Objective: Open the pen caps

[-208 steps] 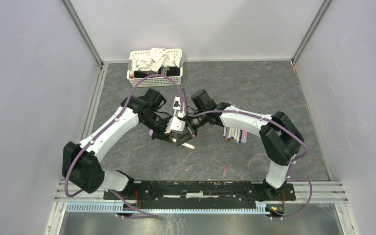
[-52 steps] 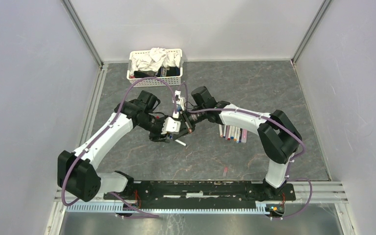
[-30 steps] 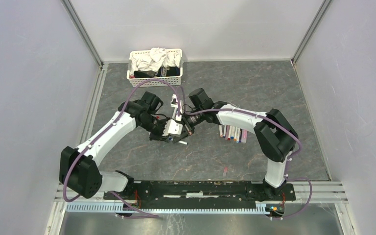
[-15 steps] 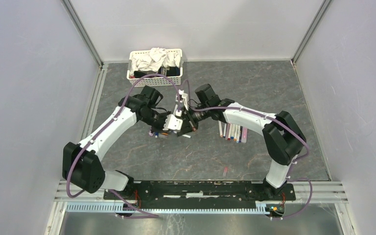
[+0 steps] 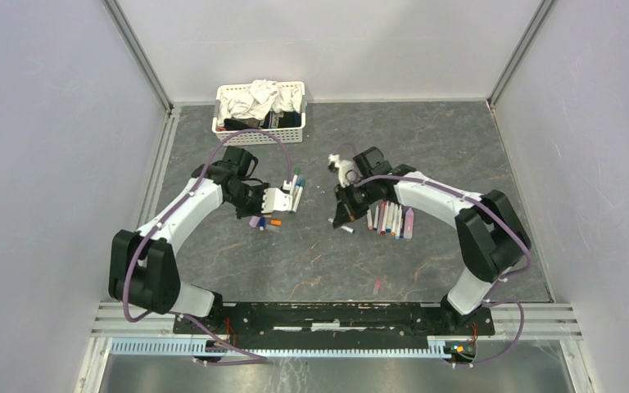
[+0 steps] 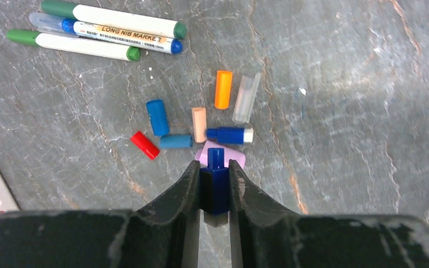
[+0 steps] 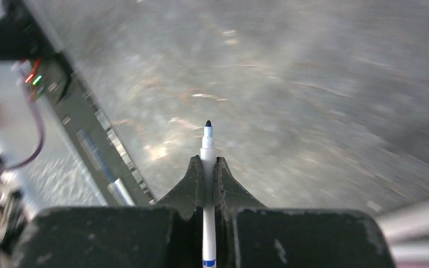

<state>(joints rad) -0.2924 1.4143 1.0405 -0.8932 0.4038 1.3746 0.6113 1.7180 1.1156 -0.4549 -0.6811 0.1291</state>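
My left gripper (image 6: 215,167) is shut on a dark blue pen cap (image 6: 215,190) and holds it just above a pile of loose pen caps. The pile includes an orange cap (image 6: 223,89), a red cap (image 6: 145,145), a blue cap (image 6: 157,117) and a lilac cap (image 6: 226,156). In the top view the left gripper (image 5: 269,211) is over that pile (image 5: 262,223). My right gripper (image 7: 207,163) is shut on a white pen (image 7: 207,148) whose dark tip is bare. In the top view the right gripper (image 5: 341,218) hangs left of a row of pens (image 5: 389,219).
Three capped pens (image 6: 106,30) lie beyond the cap pile, also seen in the top view (image 5: 296,184). A white basket of cloths (image 5: 260,110) stands at the back left. A small pink piece (image 5: 377,286) lies near the front rail.
The grippers were together at the centre on one pen. They have pulled apart: the left moved left with the blue cap, the right moved right with the uncapped pen.
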